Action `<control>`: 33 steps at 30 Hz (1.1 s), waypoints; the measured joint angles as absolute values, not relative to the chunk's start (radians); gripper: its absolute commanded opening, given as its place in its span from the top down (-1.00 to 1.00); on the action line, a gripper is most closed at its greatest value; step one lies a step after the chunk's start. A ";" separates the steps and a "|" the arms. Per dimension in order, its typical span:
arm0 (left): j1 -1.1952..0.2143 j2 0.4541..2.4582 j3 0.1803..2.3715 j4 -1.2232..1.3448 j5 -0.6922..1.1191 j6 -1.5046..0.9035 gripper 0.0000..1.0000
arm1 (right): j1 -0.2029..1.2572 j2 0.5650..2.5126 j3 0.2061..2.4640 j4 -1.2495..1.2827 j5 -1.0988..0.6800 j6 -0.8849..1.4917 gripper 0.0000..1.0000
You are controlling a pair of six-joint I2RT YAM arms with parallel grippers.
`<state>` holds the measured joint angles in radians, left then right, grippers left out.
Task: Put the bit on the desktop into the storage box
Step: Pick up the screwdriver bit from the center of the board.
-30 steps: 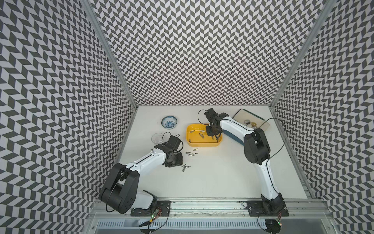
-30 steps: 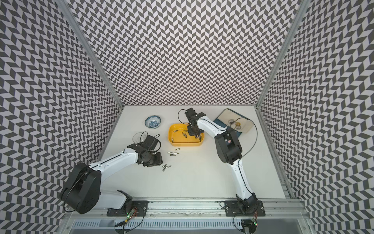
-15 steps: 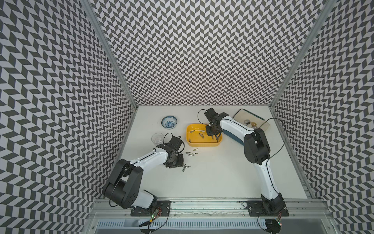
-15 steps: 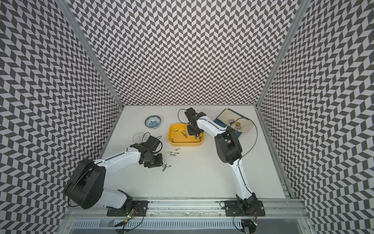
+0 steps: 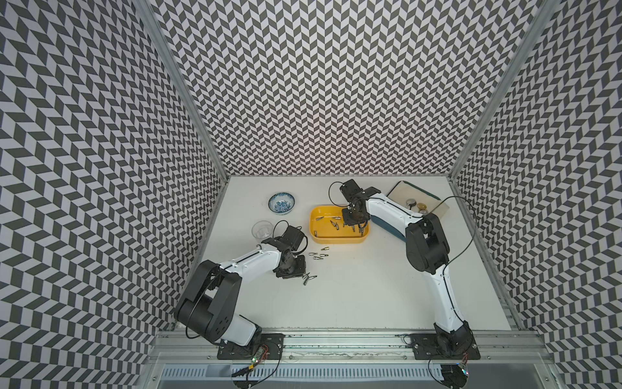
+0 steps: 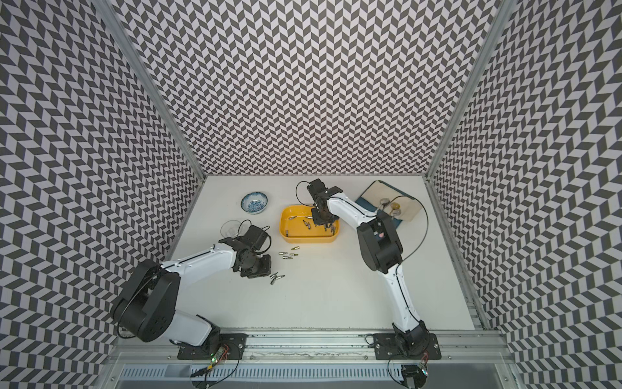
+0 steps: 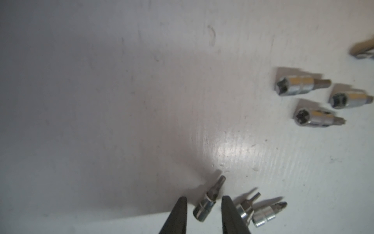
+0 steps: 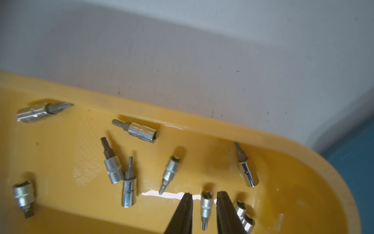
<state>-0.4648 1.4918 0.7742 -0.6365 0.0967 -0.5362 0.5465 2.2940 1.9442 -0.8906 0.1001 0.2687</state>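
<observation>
Near the shallow yellow plastic storage box (image 5: pixel 338 239), the left gripper (image 7: pixel 202 199) holds its jaws apart astride a small silver steel bit (image 7: pixel 204 206), lengthwise between them.

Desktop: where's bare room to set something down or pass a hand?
Free: front middle of the desktop, between left arm and right arm, this side of the storage box. Crowded: loose bits between that box and the left gripper; bowl, glass beyond.
</observation>
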 measured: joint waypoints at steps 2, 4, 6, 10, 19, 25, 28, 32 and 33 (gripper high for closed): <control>-0.465 1.493 0.775 -0.636 0.095 -0.535 0.46 | 0.546 2.294 1.944 -0.891 0.101 0.269 0.48; -0.465 1.493 0.775 -0.636 0.093 -0.533 0.50 | 0.546 2.294 1.944 -0.891 0.101 0.269 0.48; -0.465 1.494 0.775 -0.636 0.091 -0.533 0.53 | 0.546 2.294 1.944 -0.891 0.101 0.269 0.48; -0.465 1.497 0.776 -0.637 0.090 -0.532 0.59 | 0.546 2.294 1.944 -0.891 0.101 0.269 0.48; -0.465 1.509 0.785 -0.636 0.091 -0.526 0.77 | 0.546 2.275 1.942 -0.899 0.101 0.269 0.48; -0.465 1.513 0.789 -0.636 0.091 -0.524 0.95 | 0.547 2.211 1.910 -0.904 0.100 0.269 0.43; -0.465 1.515 0.791 -0.636 0.091 -0.521 1.00 | 0.550 2.180 1.894 -0.903 0.100 0.270 0.39; -0.465 1.518 0.794 -0.636 0.091 -0.521 1.00 | 0.554 2.148 1.870 -0.902 0.099 0.273 0.34; -0.465 1.518 0.794 -0.636 0.091 -0.520 1.00 | 0.556 2.141 1.864 -0.901 0.099 0.274 0.33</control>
